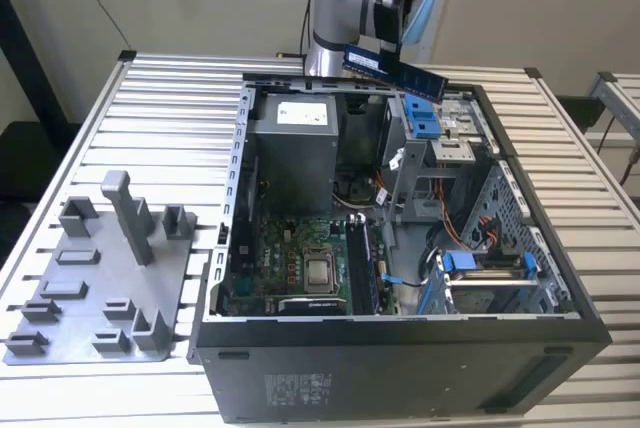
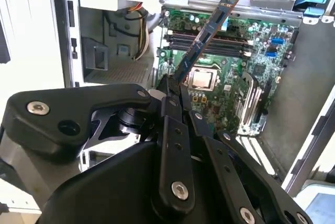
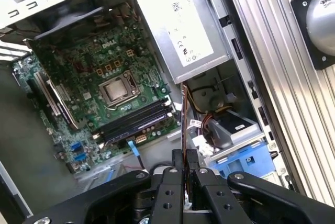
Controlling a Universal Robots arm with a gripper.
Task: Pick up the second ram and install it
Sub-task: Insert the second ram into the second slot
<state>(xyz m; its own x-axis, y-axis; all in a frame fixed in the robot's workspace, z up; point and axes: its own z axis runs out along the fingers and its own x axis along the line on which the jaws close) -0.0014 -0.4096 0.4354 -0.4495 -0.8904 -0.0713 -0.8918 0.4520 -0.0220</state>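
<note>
The gripper [image 2: 175, 85] is clamped on the ram [image 2: 207, 31]. Its two fingers [image 2: 168, 110] pinch the flat faces, and a long part of the stick juts free beyond them. I judge this grip leaves the long edge clear, as pushing it into a slot would need. In the first wrist view the ram [image 3: 183, 116] shows edge-on as a thin line rising from the gripper [image 3: 185, 153]. In the exterior view the gripper [image 1: 388, 46] holds the ram [image 1: 395, 70] in the air over the far end of the case [image 1: 400, 368]. The stick is tilted, with its lower end toward the exterior view's right, and it hangs well above the motherboard [image 1: 290, 258]. The slots [image 3: 137, 120] lie just beside the CPU socket [image 3: 119, 90], well apart from the stick, so it is not yet seated. The case lies open side up, presumably so the arm can come in from above. The holder tray [image 1: 90, 288] sits on the table [image 1: 180, 108] at the exterior view's left, near the case.
</note>
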